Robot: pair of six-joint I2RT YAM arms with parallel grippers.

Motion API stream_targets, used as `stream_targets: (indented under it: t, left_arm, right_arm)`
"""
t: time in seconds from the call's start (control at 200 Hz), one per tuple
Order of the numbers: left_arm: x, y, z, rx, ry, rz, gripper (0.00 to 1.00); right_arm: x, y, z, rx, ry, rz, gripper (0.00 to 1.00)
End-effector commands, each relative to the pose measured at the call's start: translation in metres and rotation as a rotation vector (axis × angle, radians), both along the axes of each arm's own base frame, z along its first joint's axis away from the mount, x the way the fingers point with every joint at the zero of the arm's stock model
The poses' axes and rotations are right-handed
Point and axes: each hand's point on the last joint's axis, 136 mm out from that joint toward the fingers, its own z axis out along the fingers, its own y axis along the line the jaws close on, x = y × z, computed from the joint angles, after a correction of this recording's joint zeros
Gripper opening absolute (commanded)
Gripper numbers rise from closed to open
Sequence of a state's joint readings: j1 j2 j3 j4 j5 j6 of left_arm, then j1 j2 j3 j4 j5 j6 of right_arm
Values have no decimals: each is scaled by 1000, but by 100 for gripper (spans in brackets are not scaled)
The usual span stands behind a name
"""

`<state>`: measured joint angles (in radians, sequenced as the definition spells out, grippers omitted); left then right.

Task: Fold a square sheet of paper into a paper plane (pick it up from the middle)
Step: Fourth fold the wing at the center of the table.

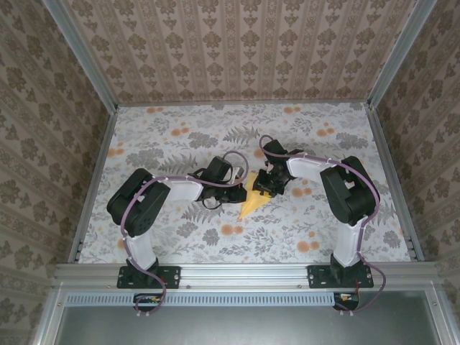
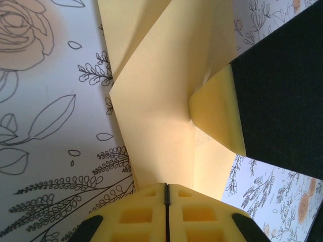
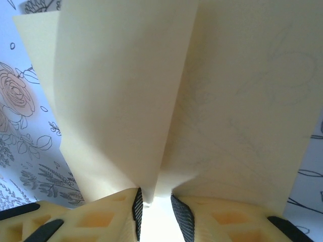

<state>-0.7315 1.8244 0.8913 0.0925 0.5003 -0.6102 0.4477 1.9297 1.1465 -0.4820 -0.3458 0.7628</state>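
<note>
The square sheet of paper [image 1: 250,204] lies mid-table, folded into a yellow pointed wedge like a paper plane, with its tip toward the near left. My left gripper [image 1: 242,190] is at its left edge, my right gripper [image 1: 264,185] at its far right end. In the left wrist view the left gripper [image 2: 167,187] is shut, its tips against the paper [image 2: 156,101]; I cannot see whether any paper is pinched. One of the right gripper's fingers [image 2: 219,113] touches a raised fold there. The right gripper [image 3: 156,206] stands open, a narrow gap straddling a raised crease of the paper [image 3: 151,101].
The grey floral tablecloth [image 1: 180,136] covers the table, with orange flower blotches scattered on it. Patterned walls and metal rails [image 1: 93,180] close in the left, right and far sides. Both arms bend inward over the middle.
</note>
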Motion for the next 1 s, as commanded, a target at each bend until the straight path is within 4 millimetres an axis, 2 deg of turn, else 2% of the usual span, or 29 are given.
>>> stream_targets:
  t: [0.0,0.35,0.515,0.795,0.995]
  left_arm:
    - [5,0,2,6,3,4,8]
    - [-1,5,-7,47,31,-15,5]
    - [-7,12,-14,87,48,-34,0]
    - [-11,16,-22,121,77,-55,0]
    - [-9,14,-20,117,76,-59,0]
  right_arm:
    - [-75,-81,-97,-408,272,-16,34]
    - [-76,-80,-97,-402,275,-21,34]
    - [-72,-75,-88,-371,255,-33,33]
    - [-57,-59,-64,-293,201,-52,33]
    - [-59,-63,-66,-313,206,-51,32]
